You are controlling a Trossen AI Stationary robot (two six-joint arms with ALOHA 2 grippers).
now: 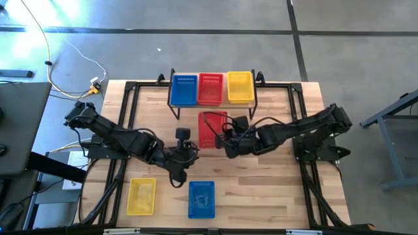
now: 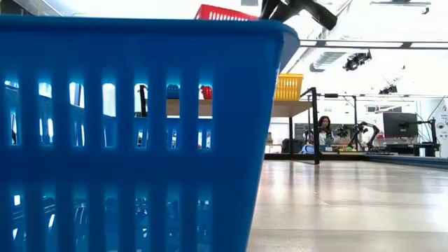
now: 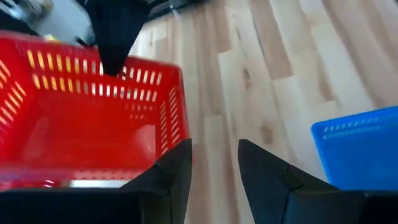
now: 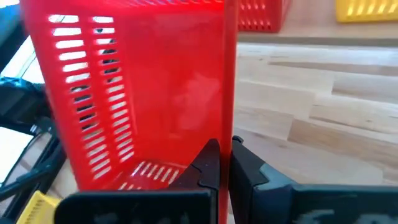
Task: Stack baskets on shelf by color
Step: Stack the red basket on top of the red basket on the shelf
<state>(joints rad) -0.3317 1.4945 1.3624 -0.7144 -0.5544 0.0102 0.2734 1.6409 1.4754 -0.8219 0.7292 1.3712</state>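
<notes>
My right gripper (image 1: 228,140) is pinched shut on the rim of a red basket (image 1: 211,129), the wall of it caught between my fingers (image 4: 208,165) and the basket lifted clear of the tabletop (image 1: 274,189), tipped on its side in the wrist view. The shelf (image 1: 212,103) lies just beyond the held basket, away from my wrist, and the slot that matters is the middle one, where another red basket (image 1: 210,88) already sits between a blue basket (image 1: 183,90) and a yellow basket (image 1: 240,87). The held basket's long axis runs toward the shelf, matching the one it should drop into, so I judge the move ahead is up and forward over the shelf's front edge, then level and down.

My left gripper (image 1: 181,157) hangs just beside the held basket on its other side, fingers (image 3: 171,174) parted and holding nothing. My right is plainly the nearer arm to the shelf.

Behind me on the light plank tabletop wait a second blue basket (image 1: 201,198) and a second yellow basket (image 1: 142,196), well apart from the shelf. Beyond the table is a grey floor and a bright workshop.
</notes>
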